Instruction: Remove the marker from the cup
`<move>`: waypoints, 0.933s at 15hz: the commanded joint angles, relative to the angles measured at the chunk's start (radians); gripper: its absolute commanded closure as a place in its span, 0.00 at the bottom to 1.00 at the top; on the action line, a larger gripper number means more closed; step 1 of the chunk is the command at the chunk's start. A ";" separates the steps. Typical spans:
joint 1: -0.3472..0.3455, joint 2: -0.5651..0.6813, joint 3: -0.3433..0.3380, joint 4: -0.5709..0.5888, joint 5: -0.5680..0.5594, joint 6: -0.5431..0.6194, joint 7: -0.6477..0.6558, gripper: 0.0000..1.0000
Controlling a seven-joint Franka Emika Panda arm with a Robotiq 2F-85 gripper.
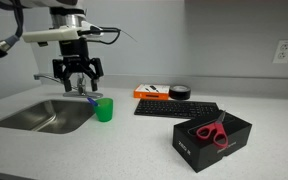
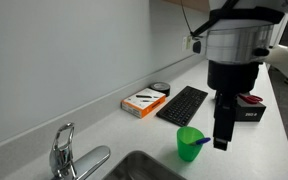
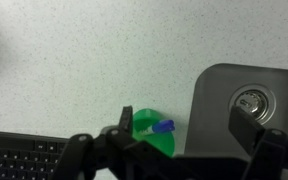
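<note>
The hand hangs fingers-down just over the cup, fingers spread apart, gripping nothing. The marker leans inside the cup, on the worktop beside the sink. The wrist view shows only the marker's blue tip and a short stretch of its barrel.

Cup, look: I see a small, bright green, translucent plastic cup that tapers toward its base.
Cup, pose: it stands upright with its mouth open to the top in both exterior views.
Cup, place: it sits on the pale speckled counter, just beside the rim of the sink.
Marker, look: the marker is thin and blue; I only make out its upper part.
Marker, pose: it is inside the cup, tilted, leaning on the rim with its end poking past it.
Marker, direction: in my wrist view the blue tip points toward the sink side.
Cup, wrist view: only its upper part is visible to me.
</note>
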 commanded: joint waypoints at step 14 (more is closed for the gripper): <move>0.017 0.134 0.021 -0.011 -0.157 0.141 0.241 0.35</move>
